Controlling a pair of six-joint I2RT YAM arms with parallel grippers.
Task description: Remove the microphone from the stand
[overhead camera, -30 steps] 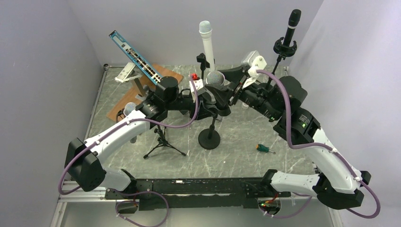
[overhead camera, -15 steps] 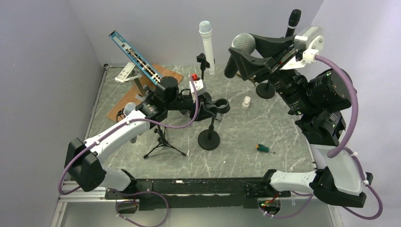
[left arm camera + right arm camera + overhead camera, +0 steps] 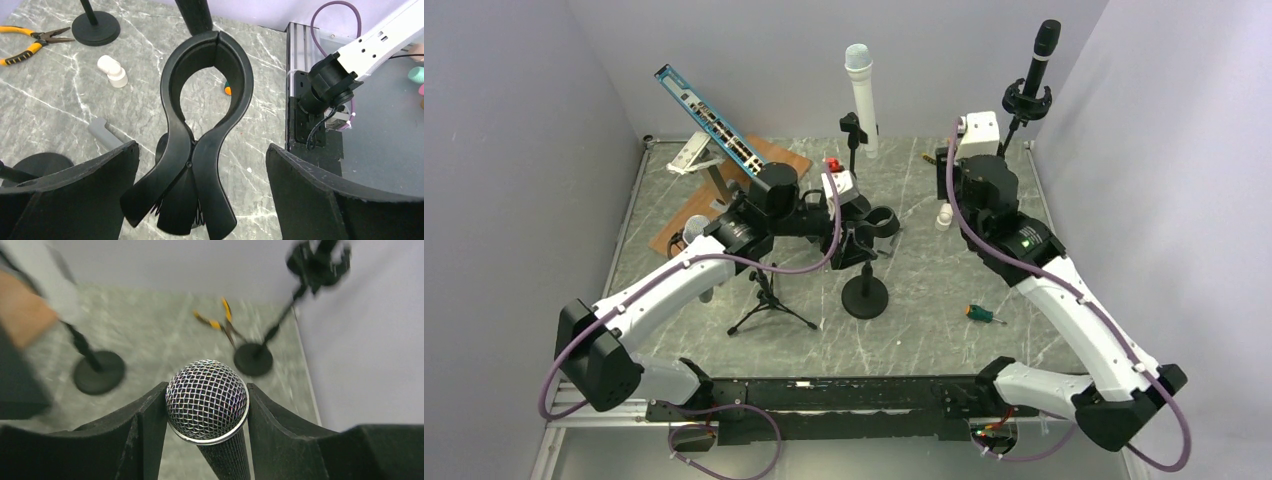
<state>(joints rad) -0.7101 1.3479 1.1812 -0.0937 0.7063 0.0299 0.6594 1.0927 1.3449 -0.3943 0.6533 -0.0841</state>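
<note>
The microphone [image 3: 207, 400], with a silver mesh head and a black handle, sits between the fingers of my right gripper [image 3: 205, 386], which is shut on it just below the head. In the top view the right wrist [image 3: 980, 182] hangs over the back right of the table and hides the microphone. The stand [image 3: 865, 296] has a round black base, and its black clip [image 3: 205, 75] is an empty ring. My left gripper [image 3: 202, 147] is open. The clip's two levers lie between its fingers without touching them.
A white microphone [image 3: 859, 85] on a stand is at the back centre and a black one [image 3: 1039, 60] at the back right. A tripod stand [image 3: 769, 300], a tilted blue network switch [image 3: 709, 115], yellow pliers [image 3: 220, 320], a white pipe fitting [image 3: 944, 215] and a screwdriver [image 3: 982, 314] surround the stand.
My right gripper pulled the microphone out of the clip, lifted it high, then swung it down to the back right. My left gripper opened and let go of the clip's levers.
</note>
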